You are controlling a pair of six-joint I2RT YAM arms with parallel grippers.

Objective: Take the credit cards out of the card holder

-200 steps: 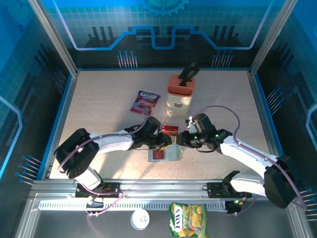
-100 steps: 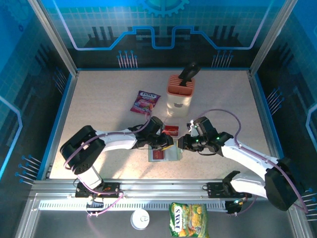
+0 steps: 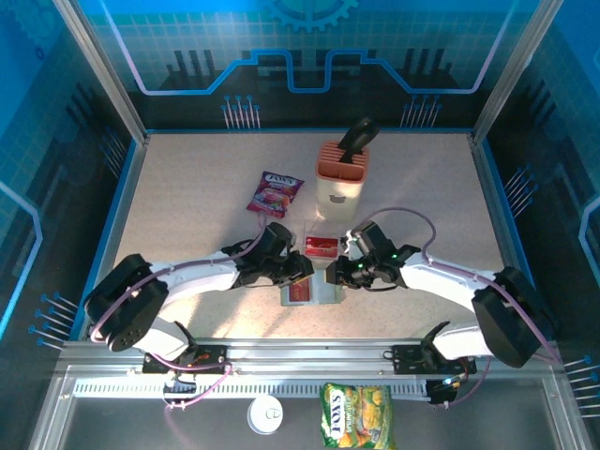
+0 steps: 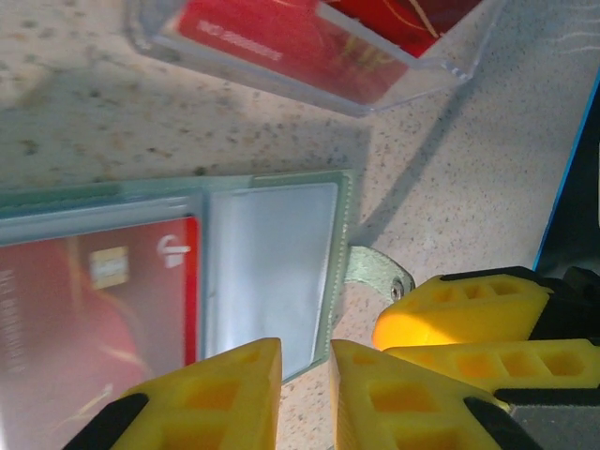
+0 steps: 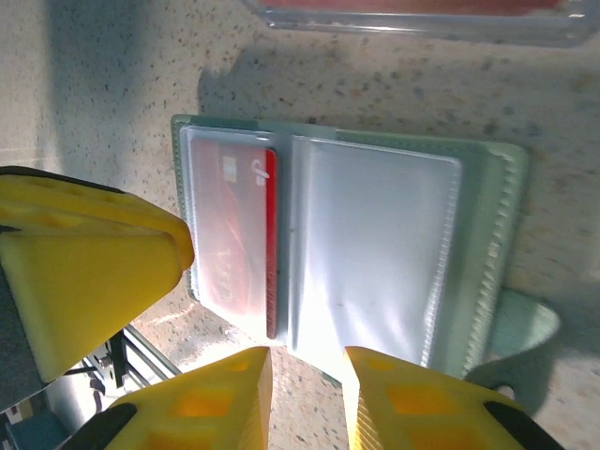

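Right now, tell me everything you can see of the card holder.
The card holder lies opened flat on the speckled table, near its front edge. Its cover looks like pale green stitched fabric, with a snap tab jutting from one side. Inside are two clear plastic sleeves: one holds a red card, the other looks empty. The fingers of the left gripper and the right gripper sit at its edge; contact cannot be confirmed.

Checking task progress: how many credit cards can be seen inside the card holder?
1. A red credit card sits behind clear plastic in one half of the open card holder. The other half looks empty. More cards could be tucked behind it.
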